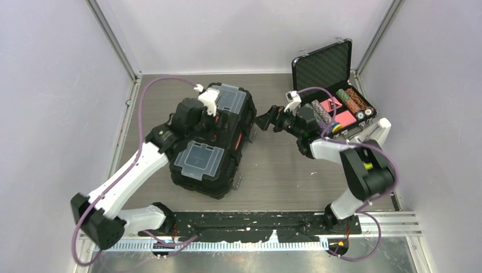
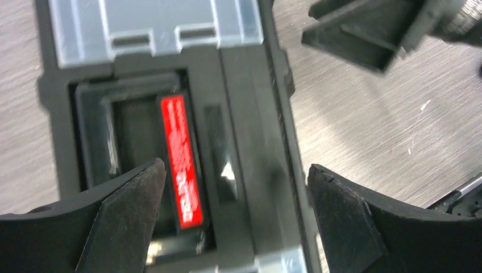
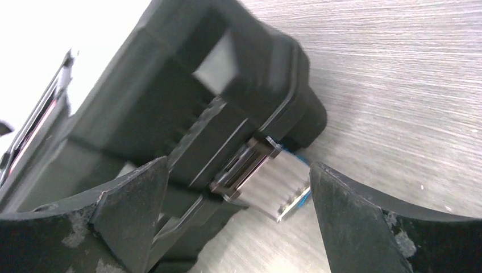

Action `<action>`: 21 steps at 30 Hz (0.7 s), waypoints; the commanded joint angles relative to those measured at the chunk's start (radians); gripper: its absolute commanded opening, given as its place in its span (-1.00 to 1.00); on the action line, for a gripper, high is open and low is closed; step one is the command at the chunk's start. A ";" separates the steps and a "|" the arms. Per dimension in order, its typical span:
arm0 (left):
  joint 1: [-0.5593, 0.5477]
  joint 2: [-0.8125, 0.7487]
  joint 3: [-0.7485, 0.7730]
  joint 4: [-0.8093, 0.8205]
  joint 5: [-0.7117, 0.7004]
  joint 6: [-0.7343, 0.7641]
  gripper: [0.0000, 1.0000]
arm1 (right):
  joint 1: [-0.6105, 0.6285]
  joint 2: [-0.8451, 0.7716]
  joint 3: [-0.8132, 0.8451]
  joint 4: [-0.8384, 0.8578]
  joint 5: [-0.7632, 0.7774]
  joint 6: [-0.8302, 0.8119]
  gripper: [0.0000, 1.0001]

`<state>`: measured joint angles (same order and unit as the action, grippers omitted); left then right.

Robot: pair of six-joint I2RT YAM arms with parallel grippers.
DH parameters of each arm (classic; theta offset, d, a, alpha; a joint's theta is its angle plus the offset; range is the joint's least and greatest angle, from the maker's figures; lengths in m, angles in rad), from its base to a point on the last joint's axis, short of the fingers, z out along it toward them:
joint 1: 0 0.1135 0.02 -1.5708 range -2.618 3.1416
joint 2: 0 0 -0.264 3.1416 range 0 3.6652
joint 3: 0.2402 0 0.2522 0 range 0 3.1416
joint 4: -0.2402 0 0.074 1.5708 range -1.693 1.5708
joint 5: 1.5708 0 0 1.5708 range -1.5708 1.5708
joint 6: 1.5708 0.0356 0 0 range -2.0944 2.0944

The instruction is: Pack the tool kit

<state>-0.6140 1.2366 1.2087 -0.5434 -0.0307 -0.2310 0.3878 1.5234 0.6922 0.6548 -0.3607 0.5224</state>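
The black toolbox [image 1: 213, 142] sits lid up on the desk [image 1: 284, 176], a bit toward the left edge. My left jaws hang wide open over the red strip [image 2: 182, 162] on top, holding nothing. My right jaws are wide open too, by its side latch [image 3: 273, 182]. A chip case [image 1: 335, 85] stands open in the far right corner.
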 commanded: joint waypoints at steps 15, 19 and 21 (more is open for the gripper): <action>0.016 -0.497 -0.375 -0.210 -0.304 -0.244 0.96 | -0.070 0.597 0.205 0.815 -0.413 0.395 0.91; 0.110 -0.476 -0.446 -0.163 -0.249 -0.255 0.97 | -0.069 0.641 0.195 0.891 -0.451 0.457 0.91; 0.146 -0.443 -0.471 -0.113 -0.223 -0.256 0.96 | -0.066 0.650 0.185 0.919 -0.460 0.471 0.92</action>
<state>-0.5510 0.7200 0.8295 -0.5743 -0.2230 -0.4572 0.3019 2.1647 0.8715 1.3884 -0.7506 0.9268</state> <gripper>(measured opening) 0.981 0.955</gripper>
